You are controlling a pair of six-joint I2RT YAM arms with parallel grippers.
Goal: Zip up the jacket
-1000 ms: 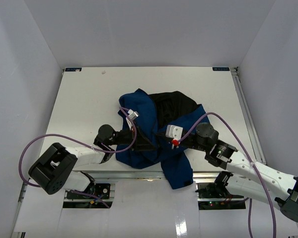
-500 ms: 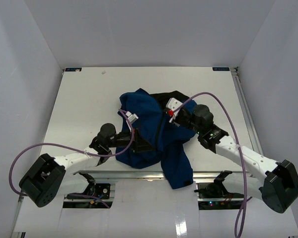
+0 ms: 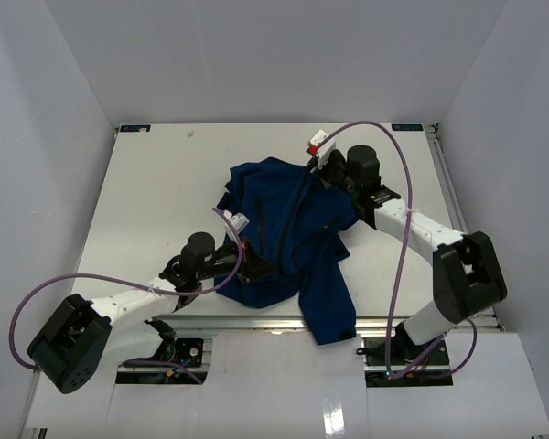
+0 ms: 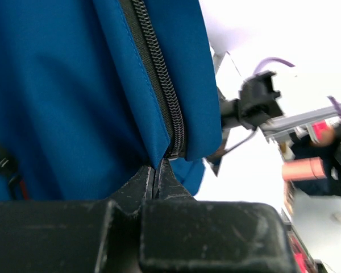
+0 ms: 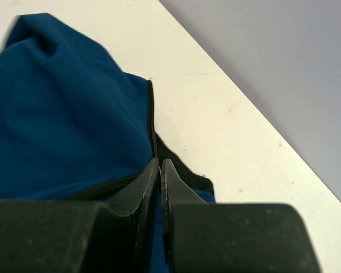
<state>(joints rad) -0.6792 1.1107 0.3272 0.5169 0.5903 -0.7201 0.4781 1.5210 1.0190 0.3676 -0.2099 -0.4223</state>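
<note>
- Jacket [image 3: 293, 238], royal blue, top cam: lies crumpled mid-tabletop [image 3: 146, 183], part of it draped past the near edge. Dark zipper [image 3: 288, 219] shows as a line from the near hem toward the far collar end. Left arm [image 3: 133, 294] reaches in from near-left, w/ left jaws at the jacket's near hem. Right arm [image 3: 412, 224] stretches to the far side, w/ right jaws at the far end of the zip line.
- Left wrist cam: left jaws pressed fully together, pinching jacket [image 4: 57, 85] fabric right at the bottom end of the zipper [image 4: 159, 85]. Teeth above look meshed.
- Right wrist cam: right jaws closed to a hairline, nipping the jacket [image 5: 62, 114] edge by its black trim, pale tabletop [image 5: 216, 131] beyond. Can't tell if the slider or pull tab is in the grip; it's hidden.
- Step, my read: zip-up stroke at or near its top end, left anchoring the hem, right at the collar end. Front looks mostly closed.
- Next move prob. needs: hem held taut, pull straight along the zip line, not sideways, so fabric doesn't bunch. Then check the slider is at the top before letting go.
</note>
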